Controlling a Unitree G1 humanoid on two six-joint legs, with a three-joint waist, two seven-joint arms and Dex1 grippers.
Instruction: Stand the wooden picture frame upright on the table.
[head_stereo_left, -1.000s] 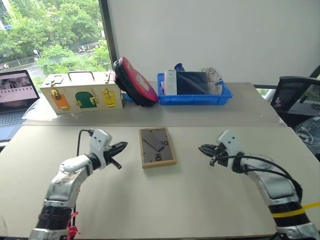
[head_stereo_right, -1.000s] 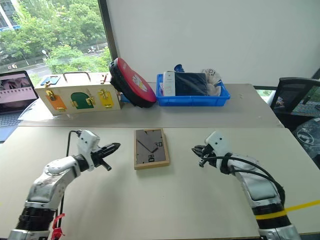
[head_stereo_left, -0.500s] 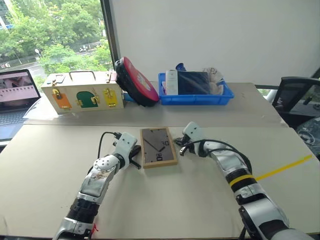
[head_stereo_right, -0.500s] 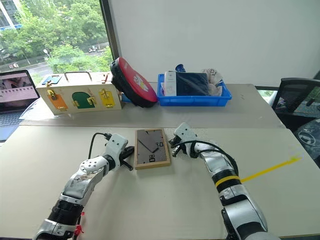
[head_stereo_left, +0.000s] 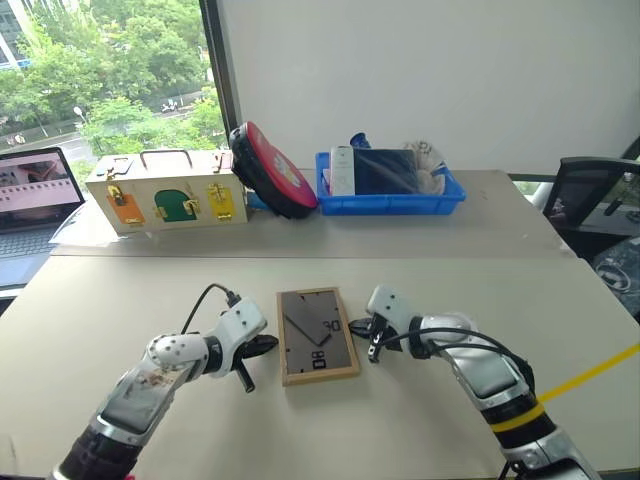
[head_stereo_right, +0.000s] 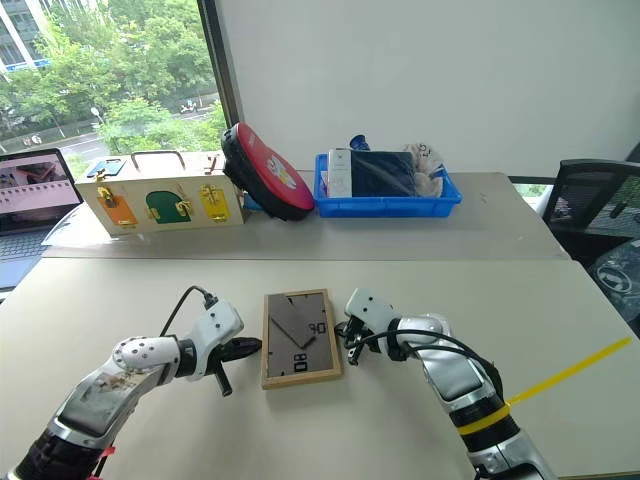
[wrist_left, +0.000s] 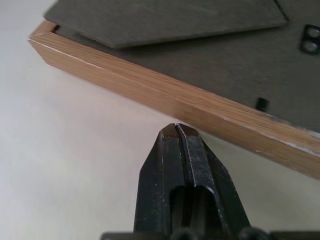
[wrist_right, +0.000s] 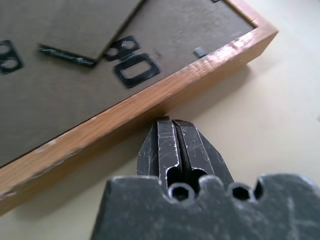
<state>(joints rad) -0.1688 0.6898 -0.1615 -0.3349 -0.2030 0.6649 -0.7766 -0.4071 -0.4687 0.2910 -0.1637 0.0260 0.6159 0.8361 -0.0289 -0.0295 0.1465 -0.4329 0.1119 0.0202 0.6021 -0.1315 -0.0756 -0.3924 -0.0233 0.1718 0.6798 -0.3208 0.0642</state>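
The wooden picture frame (head_stereo_left: 318, 334) lies flat on the pale table (head_stereo_left: 420, 420), dark grey back up, with its stand leg folded flat. My left gripper (head_stereo_left: 272, 343) is shut, its tip pointing at the frame's left edge. In the left wrist view its fingers (wrist_left: 179, 150) sit right by the wooden side (wrist_left: 170, 102). My right gripper (head_stereo_left: 358, 326) is also shut, at the frame's right edge. The right wrist view shows its fingertips (wrist_right: 170, 135) close against the wood (wrist_right: 130, 117). Neither gripper holds anything.
At the table's far side stand a cream wooden box with coloured latches (head_stereo_left: 170, 190), a red and black round pad (head_stereo_left: 272, 168) and a blue bin with items (head_stereo_left: 390, 180). A laptop (head_stereo_left: 35, 195) is at the far left, a black chair (head_stereo_left: 600, 205) at the right.
Both arms swung inward from wide apart to either side of the frame, then drew back toward me. The frame slid nearer to me with them. My left gripper stayed shut; my right one, slightly open before, closed.
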